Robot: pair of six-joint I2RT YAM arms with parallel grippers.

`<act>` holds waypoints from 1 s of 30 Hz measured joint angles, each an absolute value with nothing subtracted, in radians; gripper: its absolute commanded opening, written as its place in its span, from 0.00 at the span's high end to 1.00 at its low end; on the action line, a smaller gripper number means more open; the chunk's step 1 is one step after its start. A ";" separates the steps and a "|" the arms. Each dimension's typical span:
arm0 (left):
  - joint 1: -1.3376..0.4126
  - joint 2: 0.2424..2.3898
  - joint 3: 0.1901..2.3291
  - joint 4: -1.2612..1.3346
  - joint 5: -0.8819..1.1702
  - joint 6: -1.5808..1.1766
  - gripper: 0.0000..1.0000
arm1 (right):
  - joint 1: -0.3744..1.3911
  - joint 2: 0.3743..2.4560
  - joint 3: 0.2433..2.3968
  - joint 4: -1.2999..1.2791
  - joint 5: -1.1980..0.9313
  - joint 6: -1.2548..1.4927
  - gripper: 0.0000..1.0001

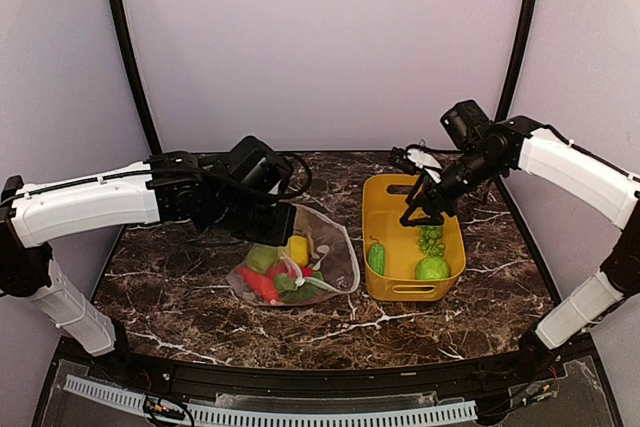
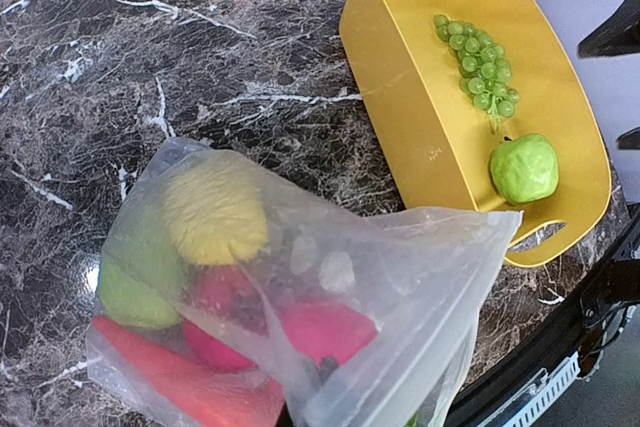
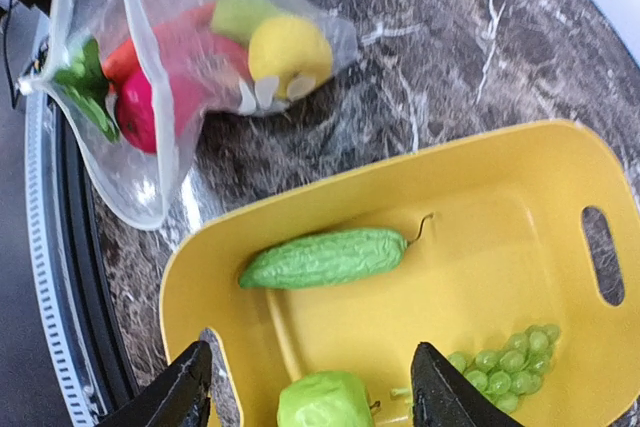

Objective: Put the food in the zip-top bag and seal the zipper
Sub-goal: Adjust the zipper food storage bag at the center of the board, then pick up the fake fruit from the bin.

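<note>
On the dark marbled counter (image 1: 200, 297), the yellow bin (image 1: 390, 219) at centre right holds a ridged green gourd (image 1: 376, 258), a round green fruit (image 1: 432, 268) and a bunch of green grapes (image 1: 431, 238). The right hand (image 1: 420, 209) hovers above it, fingers spread apart. Just left of the bin, the zip-top bag (image 1: 335, 247) holds a yellow lemon (image 1: 298, 249), red pieces (image 1: 260, 284) and green ones (image 1: 262, 258), and its upper edge is clamped in the left hand (image 1: 285, 215).
</note>
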State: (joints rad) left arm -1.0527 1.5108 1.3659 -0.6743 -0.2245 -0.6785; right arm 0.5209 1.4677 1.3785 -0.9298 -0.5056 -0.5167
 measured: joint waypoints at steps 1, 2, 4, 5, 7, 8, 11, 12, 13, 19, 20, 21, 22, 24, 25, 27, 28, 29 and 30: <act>-1.053 1.511 1.369 -0.673 -0.225 -0.674 0.99 | 0.521 1.473 1.345 -0.927 -0.487 -0.530 0.35; -1.053 1.511 1.370 -0.673 -0.225 -0.670 0.99 | 0.521 1.480 1.314 -0.929 -0.466 -0.549 0.35; -1.053 1.510 1.372 -0.673 -0.226 -0.663 0.99 | 0.521 1.500 1.270 -0.939 -0.428 -0.583 0.36; -1.052 1.510 1.372 -0.674 -0.227 -0.661 0.99 | 0.521 1.510 1.255 -0.945 -0.406 -0.601 0.37; -1.052 1.509 1.372 -0.674 -0.230 -0.658 0.99 | 0.521 1.527 1.238 -0.953 -0.361 -0.632 0.37; -1.052 1.505 1.372 -0.674 -0.233 -0.658 0.99 | 0.521 1.534 1.233 -0.957 -0.336 -0.645 0.36; -1.052 1.485 1.360 -0.671 -0.243 -0.658 0.99 | 0.521 1.537 1.217 -0.967 -0.273 -0.675 0.33; -1.052 1.471 1.349 -0.667 -0.247 -0.658 0.99 | 0.521 1.537 1.212 -0.971 -0.255 -0.683 0.30; -1.052 1.458 1.338 -0.664 -0.250 -0.658 0.99 | 0.521 1.538 1.208 -0.976 -0.240 -0.691 0.21; -1.052 1.419 1.298 -0.652 -0.257 -0.658 0.99 | 0.521 1.574 1.200 -1.014 -0.184 -0.702 0.01; -1.052 1.419 1.296 -0.651 -0.260 -0.658 0.99 | 0.521 1.583 1.199 -1.017 -0.180 -0.701 0.01; -1.052 1.419 1.291 -0.649 -0.262 -0.658 0.99 | 0.521 1.592 1.199 -1.021 -0.176 -0.699 0.01; -1.052 1.419 1.287 -0.645 -0.264 -0.658 0.99 | 0.521 1.601 1.199 -1.025 -0.173 -0.698 0.01; -1.052 1.416 1.278 -0.638 -0.268 -0.658 0.99 | 0.521 1.612 1.198 -1.030 -0.163 -0.696 0.01; -1.052 1.412 1.271 -0.634 -0.270 -0.658 0.99 | 0.521 1.615 1.198 -1.032 -0.158 -0.694 0.01; -1.052 1.400 1.258 -0.629 -0.273 -0.658 0.99 | 0.521 1.619 1.198 -1.037 -0.151 -0.690 0.01; -1.052 1.395 1.253 -0.627 -0.273 -0.658 0.99 | 0.521 1.620 1.198 -1.040 -0.149 -0.688 0.01; -1.052 1.391 1.251 -0.627 -0.274 -0.658 0.99 | 0.521 1.620 1.198 -1.044 -0.148 -0.686 0.01; -1.052 1.387 1.249 -0.625 -0.276 -0.658 0.99 | 0.521 1.621 1.198 -1.048 -0.148 -0.683 0.01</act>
State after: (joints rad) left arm -1.0519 1.3872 1.2488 -0.6247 -0.2756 -0.6582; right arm 0.5209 1.6215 1.1980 -1.0485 -0.1482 -0.6834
